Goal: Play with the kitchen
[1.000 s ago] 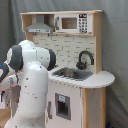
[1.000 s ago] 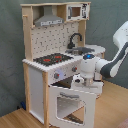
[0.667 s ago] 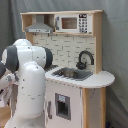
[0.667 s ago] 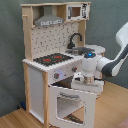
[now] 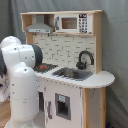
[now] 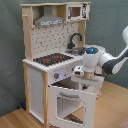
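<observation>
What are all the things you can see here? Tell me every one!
Kitchen: one, white and light wood, in the middle in both exterior views.
Hob: one, black with red rings, on the counter.
Sink: one, steel, beside the hob.
Faucet: one, black, behind the sink.
Hood: one, grey, above the hob.
Microwave: one, white, top shelf.
Oven door: one, white with a window, hanging open.
Curtain: one, grey, behind everything.
Floor: wooden.
Robot arm: one, white.
Gripper: one, just above the open door.
</observation>
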### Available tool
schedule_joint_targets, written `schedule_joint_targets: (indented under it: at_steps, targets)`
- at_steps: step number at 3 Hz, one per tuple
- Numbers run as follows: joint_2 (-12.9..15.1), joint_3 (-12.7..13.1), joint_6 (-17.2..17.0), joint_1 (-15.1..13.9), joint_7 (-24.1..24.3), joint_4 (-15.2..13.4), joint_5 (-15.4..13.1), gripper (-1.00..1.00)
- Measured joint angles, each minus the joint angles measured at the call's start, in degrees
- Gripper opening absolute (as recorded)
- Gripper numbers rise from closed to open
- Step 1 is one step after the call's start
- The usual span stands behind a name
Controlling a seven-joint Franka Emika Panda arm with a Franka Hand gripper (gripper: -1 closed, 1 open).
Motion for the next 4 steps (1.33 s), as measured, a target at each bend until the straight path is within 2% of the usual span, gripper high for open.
schedule_joint_targets:
  at_steps: [1,2,3,4]
  targets:
    - [-1.93,0.00,-1.25,0.00,0.00,0.51,0.72,-1.00]
    - [-2.90,0.00,-1.97,0.00,0.00,0.79,1.02,1.00]
    - [-4.89,-0.04,-3.50,0.01,0.00,1.36,1.47,1.00]
    - [-8.95,-0.15,-7.39,0.05,-0.03,2.90,1.79,1.00]
